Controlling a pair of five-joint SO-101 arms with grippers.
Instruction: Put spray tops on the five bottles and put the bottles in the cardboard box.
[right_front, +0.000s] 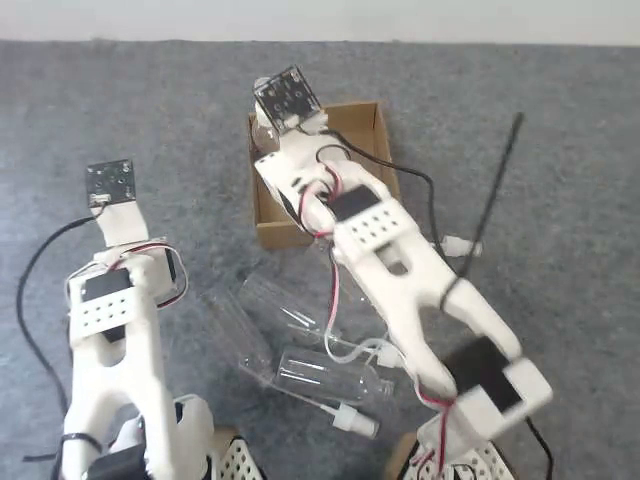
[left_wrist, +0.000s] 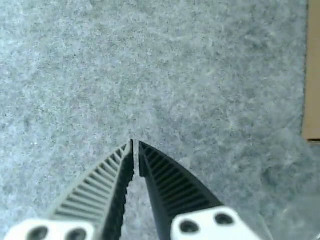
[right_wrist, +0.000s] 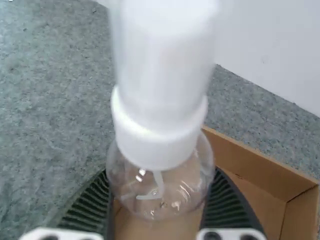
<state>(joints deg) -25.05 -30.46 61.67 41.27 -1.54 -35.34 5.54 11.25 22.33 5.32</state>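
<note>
I've the right claw (right_wrist: 160, 205) pinching a capped bottle (right_wrist: 159, 190) by its body, long axis running out away from the wrist, right over the cardboard box (right_wrist: 260, 170), so I reckon the drop is straight down; left claw (left_wrist: 135, 150) pressed together beside the box.

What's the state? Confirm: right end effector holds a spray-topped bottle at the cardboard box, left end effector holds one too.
No. Left wrist view: the left end effector is shut, empty, above carpet. The right end effector does hold the bottle.
</note>
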